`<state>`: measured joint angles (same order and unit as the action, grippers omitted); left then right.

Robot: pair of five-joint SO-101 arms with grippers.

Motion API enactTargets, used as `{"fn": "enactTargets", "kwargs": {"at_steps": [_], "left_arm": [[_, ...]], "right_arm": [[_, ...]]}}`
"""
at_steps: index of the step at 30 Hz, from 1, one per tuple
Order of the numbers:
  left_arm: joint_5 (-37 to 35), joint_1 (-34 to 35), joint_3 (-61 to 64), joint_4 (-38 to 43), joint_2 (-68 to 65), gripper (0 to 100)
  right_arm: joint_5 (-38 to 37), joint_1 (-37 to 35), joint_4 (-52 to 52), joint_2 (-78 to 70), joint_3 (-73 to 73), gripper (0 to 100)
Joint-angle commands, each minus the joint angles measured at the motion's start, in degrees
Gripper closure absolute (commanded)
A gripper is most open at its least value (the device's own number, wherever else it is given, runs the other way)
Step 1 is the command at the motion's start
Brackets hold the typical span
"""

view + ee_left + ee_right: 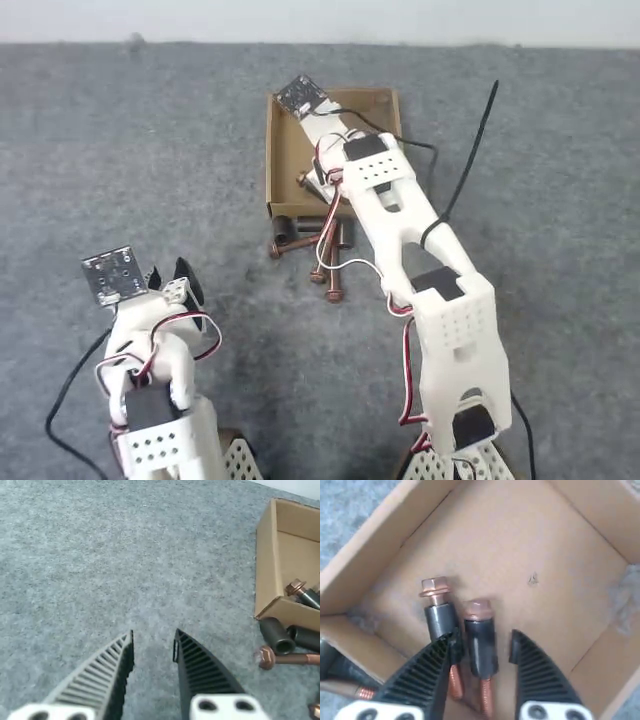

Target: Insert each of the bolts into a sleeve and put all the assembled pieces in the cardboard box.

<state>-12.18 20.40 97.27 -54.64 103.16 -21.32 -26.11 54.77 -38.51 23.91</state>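
Right gripper (482,640) was found spread about an assembled piece (480,647) in the cardboard box (370,555); second piece (439,621) partly hidden. Left gripper (153,641) was spread over carpet (100,555).

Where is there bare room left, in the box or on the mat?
Free: the box floor between the two assembled pieces and the opposite walls; the mat ahead of the left gripper. Crowded: the box corner under the right gripper, and the loose bolts and sleeves outside the box's front wall.
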Motion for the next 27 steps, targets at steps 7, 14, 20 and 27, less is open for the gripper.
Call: {"fn": "enactTargets", "kwargs": {"at_steps": [7, 14, 20, 27], "left_arm": [[0.5, 0.5, -0.7, 1.8, 0.5, 87], [0.5, 0.5, -0.7, 1.8, 0.5, 87], [0.5, 0.5, -0.7, 1.8, 0.5, 87], [0.5, 0.5, -0.7, 1.7, 0.5, 87]], "right_arm": [[-0.4, -0.5, 2.5, 8.3, 7.5, 94.8], [12.0, -0.6, 15.6, 17.1, 7.5, 95.4], [17.1, -0.4, 28.7, 21.3, 7.5, 95.4], [23.9, -0.9, 41.1, 23.4, 7.4, 95.4]]}}
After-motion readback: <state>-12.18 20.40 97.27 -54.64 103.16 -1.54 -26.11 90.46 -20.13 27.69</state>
